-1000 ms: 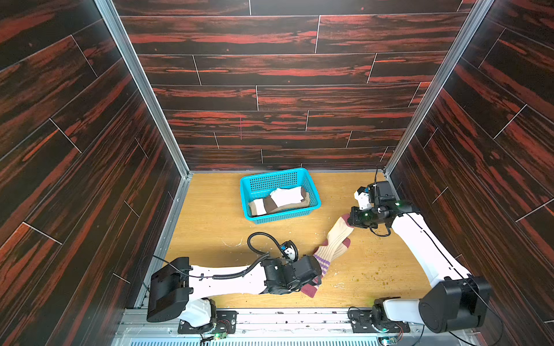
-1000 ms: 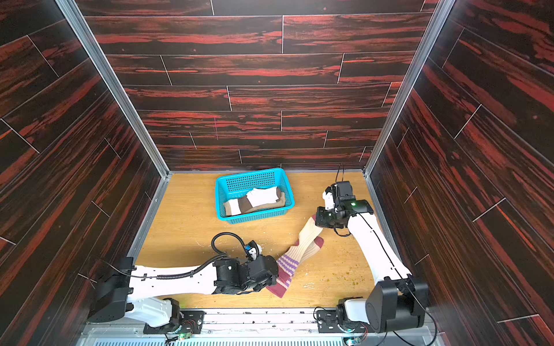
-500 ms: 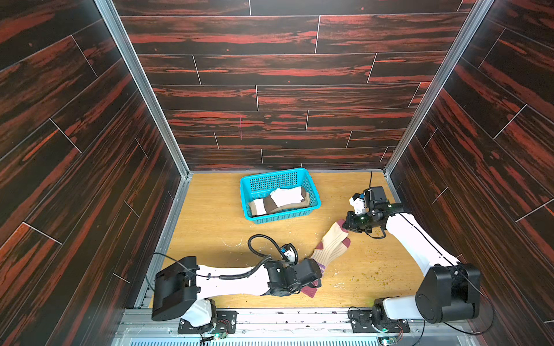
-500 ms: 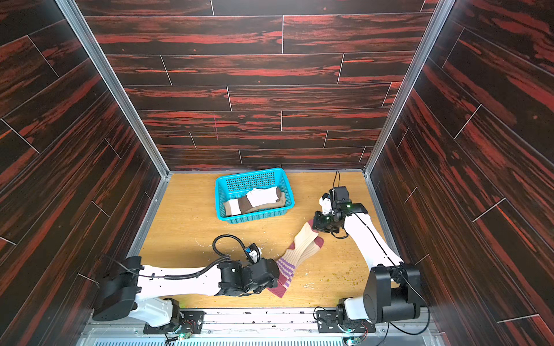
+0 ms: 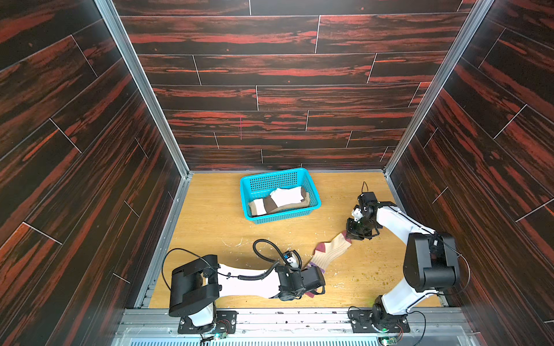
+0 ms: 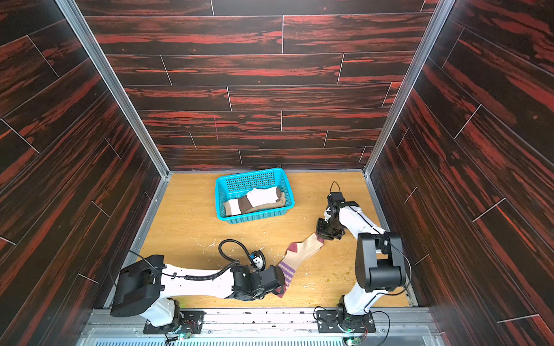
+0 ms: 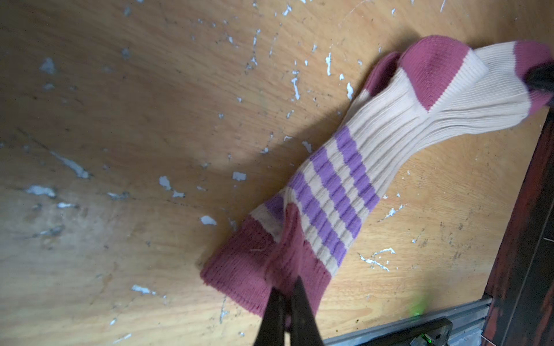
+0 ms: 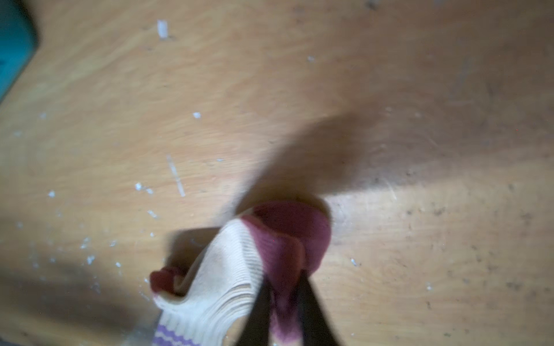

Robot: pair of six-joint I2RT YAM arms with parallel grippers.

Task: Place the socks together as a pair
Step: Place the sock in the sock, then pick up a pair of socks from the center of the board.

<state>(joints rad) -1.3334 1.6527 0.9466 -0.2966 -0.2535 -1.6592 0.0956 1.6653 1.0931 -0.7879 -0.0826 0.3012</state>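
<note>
Socks, cream with purple stripes, lie stretched on the table; left gripper pinches tight their maroon cuff; right gripper straddles the toe, hold unclear.

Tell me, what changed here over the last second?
The right gripper came down and toward the front, lowering the toe end of the striped socks from mid-air close to the table. Its jaws straddle the toe; whether they have let go is unclear. The left gripper stayed clamped on the cuff, and the basket did not move.
</note>
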